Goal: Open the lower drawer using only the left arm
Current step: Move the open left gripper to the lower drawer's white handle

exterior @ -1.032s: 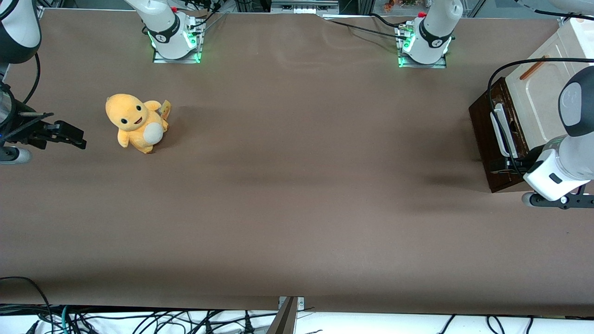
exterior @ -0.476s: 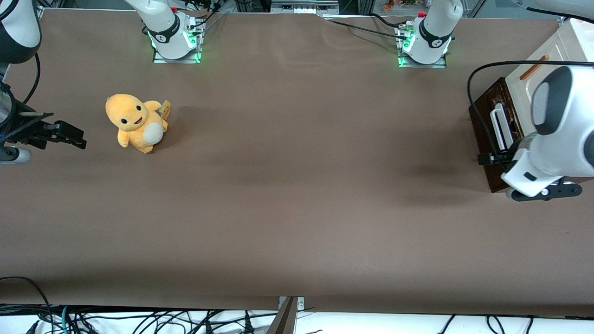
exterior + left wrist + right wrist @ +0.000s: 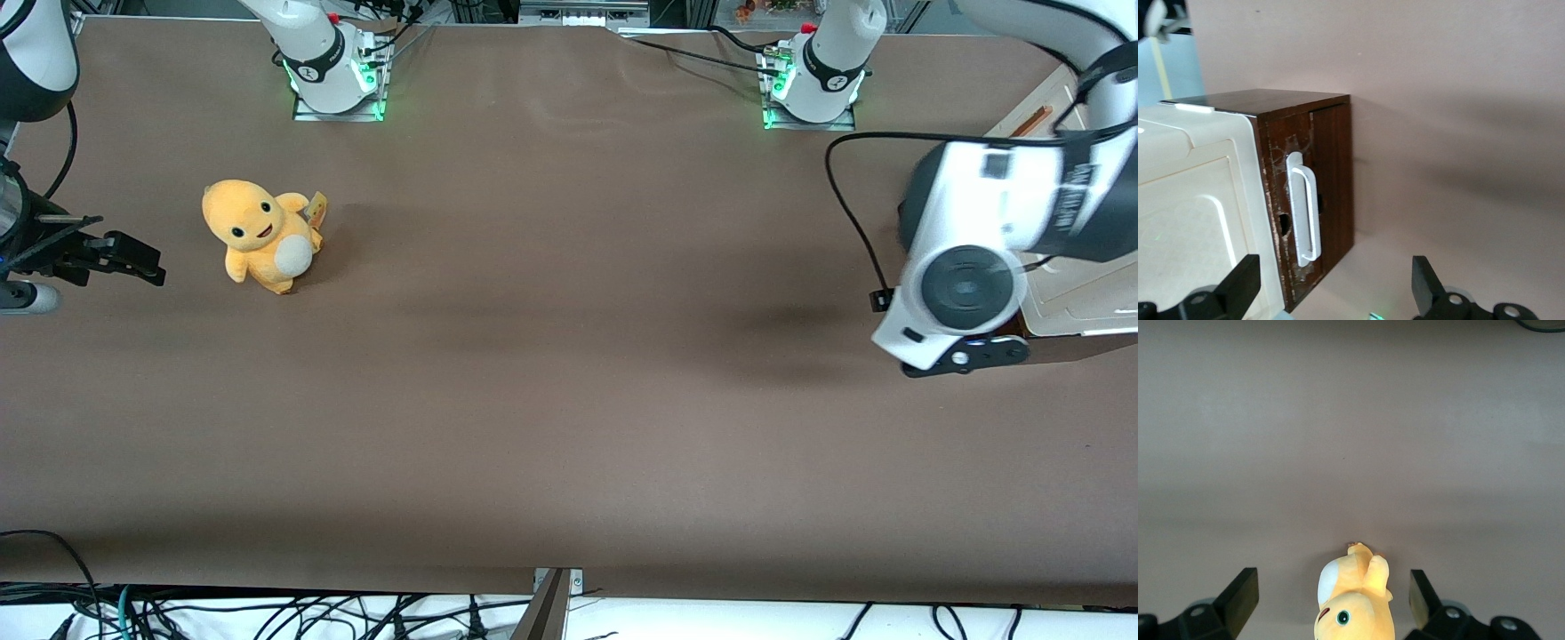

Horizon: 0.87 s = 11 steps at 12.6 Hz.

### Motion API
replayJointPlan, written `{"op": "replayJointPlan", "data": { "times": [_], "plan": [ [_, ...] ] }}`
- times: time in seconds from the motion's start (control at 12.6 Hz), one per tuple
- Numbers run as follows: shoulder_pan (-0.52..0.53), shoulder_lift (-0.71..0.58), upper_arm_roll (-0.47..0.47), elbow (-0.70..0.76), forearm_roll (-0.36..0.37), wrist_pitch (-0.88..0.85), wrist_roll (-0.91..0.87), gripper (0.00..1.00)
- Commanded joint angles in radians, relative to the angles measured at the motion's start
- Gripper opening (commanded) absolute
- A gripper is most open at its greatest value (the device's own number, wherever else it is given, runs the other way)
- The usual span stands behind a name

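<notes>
We saw the left arm [image 3: 978,240] had moved sideways over the lower drawer [image 3: 1313,207]; claw [image 3: 1331,293] hovered above, fingers apart.

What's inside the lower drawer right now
Its contents are hidden. The lower drawer shows only its dark front and white bar handle, with no inside visible. The open gripper hangs apart from the handle, holding nothing.

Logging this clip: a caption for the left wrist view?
Open gripper held clear of the lower drawer, its white bar handle not grasped.
</notes>
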Motion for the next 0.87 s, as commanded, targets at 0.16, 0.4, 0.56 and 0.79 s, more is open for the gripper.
{"op": "replayJointPlan", "data": {
  "times": [0.16,0.4,0.56,0.79],
  "plan": [
    [-0.003,-0.002,-0.115,-0.188,0.248,-0.011,-0.142,1.00],
    [-0.007,0.029,-0.135,-0.223,0.286,-0.051,-0.233,1.00],
    [-0.007,0.029,-0.158,-0.295,0.359,-0.054,-0.288,1.00],
    [-0.006,0.037,-0.158,-0.354,0.387,-0.054,-0.326,1.00]
  ]
}}
